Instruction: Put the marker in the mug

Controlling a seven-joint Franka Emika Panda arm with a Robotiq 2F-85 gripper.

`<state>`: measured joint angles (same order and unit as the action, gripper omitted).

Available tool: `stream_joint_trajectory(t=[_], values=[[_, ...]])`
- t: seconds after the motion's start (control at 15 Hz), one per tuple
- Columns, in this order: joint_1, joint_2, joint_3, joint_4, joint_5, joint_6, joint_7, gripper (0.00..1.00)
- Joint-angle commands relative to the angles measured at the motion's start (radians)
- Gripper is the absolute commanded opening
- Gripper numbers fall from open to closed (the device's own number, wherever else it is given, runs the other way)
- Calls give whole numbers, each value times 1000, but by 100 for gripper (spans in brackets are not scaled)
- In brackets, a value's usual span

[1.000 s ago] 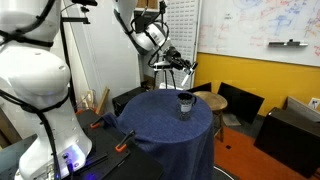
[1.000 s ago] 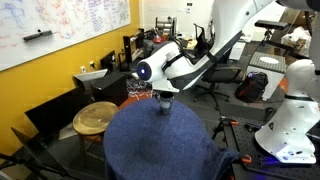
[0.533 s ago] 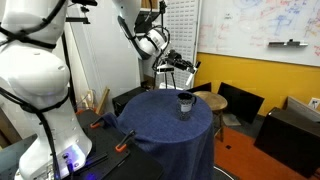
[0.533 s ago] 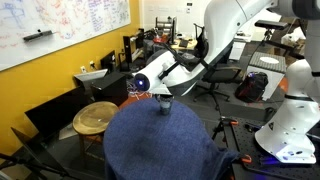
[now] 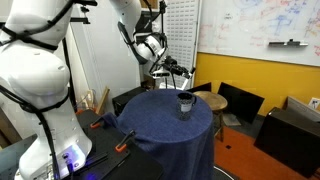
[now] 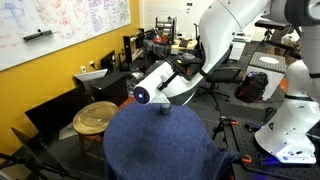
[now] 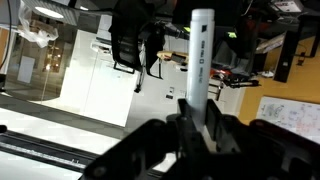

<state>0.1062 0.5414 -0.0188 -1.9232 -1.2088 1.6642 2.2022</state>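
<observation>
In the wrist view my gripper (image 7: 200, 118) is shut on the white marker (image 7: 201, 55), which sticks straight out past the fingers. In an exterior view the gripper (image 5: 181, 68) hangs in the air behind and above the dark mug (image 5: 185, 103). The mug stands upright near the far edge of the round blue-draped table (image 5: 160, 130). From the opposite exterior camera the wrist (image 6: 144, 94) hides the fingers, and the mug (image 6: 163, 105) barely shows just behind it. The marker is hidden in that view too.
A round wooden stool (image 6: 96, 117) stands beside the table by the yellow wall. Orange-handled clamps (image 5: 122, 147) lie on the black table near a big white robot base (image 5: 45, 100). Office chairs and desks (image 6: 255, 85) fill the room behind.
The wrist has dropped lower and swung a little toward the table's edge, still holding the marker. The mug has not moved.
</observation>
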Motion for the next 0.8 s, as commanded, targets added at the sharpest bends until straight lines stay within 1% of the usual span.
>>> stream_joint_trajectory(t=[0.0,0.53,0.6,0.67,0.73], values=[[-16,3,13,0,10,-16,-4,5],[-22,32,11,14,17,-21,-11,5],[-21,36,11,15,14,-20,-9,46],[-20,37,11,15,14,-21,-9,47],[-20,39,12,15,13,-20,-10,53]])
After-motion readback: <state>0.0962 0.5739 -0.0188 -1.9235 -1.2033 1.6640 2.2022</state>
